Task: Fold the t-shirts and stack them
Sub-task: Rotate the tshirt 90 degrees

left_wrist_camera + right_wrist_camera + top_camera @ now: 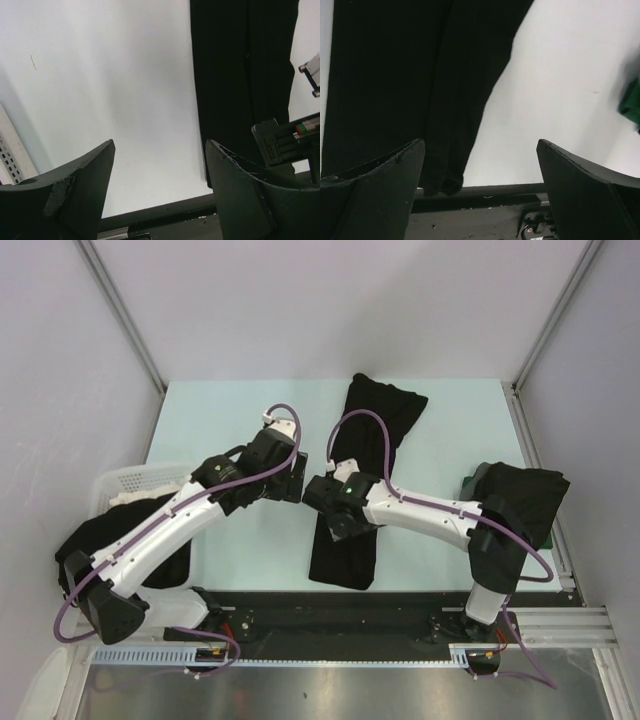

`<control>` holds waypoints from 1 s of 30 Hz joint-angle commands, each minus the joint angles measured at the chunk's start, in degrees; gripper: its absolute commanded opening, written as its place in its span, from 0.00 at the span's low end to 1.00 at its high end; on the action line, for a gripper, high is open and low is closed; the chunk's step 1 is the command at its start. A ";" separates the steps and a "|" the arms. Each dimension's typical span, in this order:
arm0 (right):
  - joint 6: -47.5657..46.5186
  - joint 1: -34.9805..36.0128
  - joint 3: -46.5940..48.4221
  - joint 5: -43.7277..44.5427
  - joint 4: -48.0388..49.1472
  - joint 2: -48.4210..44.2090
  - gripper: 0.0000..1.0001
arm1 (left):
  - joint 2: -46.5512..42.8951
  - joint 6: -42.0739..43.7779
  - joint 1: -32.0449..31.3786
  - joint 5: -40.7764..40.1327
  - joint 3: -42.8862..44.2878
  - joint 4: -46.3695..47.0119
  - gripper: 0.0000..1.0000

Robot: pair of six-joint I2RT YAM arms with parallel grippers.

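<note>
looking at the left gripper (159, 150): how are the jaws? (ana)
spread, mostly bare table (100, 75) between them. the black t-shirt (240, 75), folded into a long strip, lies flat with its edge just inside the right-hand finger. (ben)
and the right gripper (480, 145)? (ana)
jaws wide apart too, holding nothing. the strip lies under the gap's left side and past the left-hand finger. (ben)

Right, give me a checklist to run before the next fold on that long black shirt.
1. Left gripper open, empty: ok.
2. Right gripper open, empty: ok.
3. Middle shirt folded into a strip on the table: ok.
4. Its near end away from the table's edge: not ok, it lies at the edge.
5. Room between the grippers: cannot tell, close in the top view.
</note>
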 commanded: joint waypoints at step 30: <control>-1.95 2.05 0.00 -16.30 -0.74 8.93 0.74 | -6.44 -0.04 0.33 -4.29 -3.68 -4.11 0.80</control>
